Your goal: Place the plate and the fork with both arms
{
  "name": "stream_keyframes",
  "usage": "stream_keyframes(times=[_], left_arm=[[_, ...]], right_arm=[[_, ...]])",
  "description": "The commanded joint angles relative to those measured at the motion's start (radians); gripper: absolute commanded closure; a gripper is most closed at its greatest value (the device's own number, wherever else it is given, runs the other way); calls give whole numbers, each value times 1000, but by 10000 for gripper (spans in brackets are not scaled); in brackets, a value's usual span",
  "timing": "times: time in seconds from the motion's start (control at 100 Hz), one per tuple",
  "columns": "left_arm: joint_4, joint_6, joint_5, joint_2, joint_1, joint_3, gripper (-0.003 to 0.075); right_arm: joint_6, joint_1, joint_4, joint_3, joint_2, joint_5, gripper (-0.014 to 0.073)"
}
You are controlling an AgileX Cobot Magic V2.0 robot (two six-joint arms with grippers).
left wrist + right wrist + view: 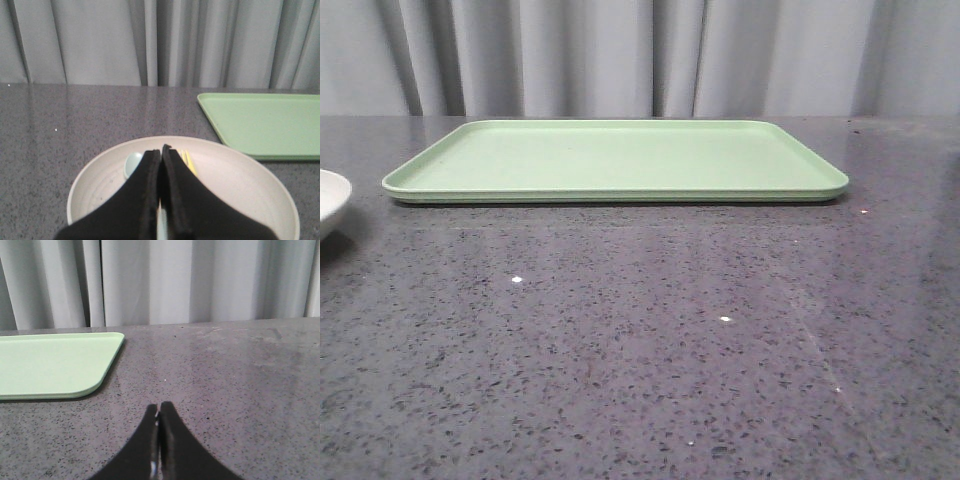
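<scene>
Centrally, the speckled dark grey stone table (640, 350) carried the flat rectangular light-green tray (620, 160), bare. The round off-white plate (240, 175) sat directly beneath the left gripper (161, 150), whose black fingers were pressed together, gripping nothing. Just beyond those fingertips, inside the plate, lay the small yellow plastic fork (188, 161) beside a pale blue spoon-like utensil (132, 164). The right gripper (158, 410), fingers together, hung over bare table, the tray's corner off to one side of it.
</scene>
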Motion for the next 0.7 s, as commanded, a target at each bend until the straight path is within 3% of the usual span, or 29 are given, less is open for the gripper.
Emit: stream_keyframes(times=[0.0, 0.18, 0.69], left_arm=[[-10, -4, -20, 11, 3, -105, 741], [-15, -4, 156, 104, 3, -274, 741], [-17, -4, 255, 446, 3, -570, 740]], right_arm=[[-8, -8, 0, -93, -20, 10, 659], [-8, -8, 0, -245, 44, 171, 659], [-9, -8, 20, -613, 466, 470, 659]])
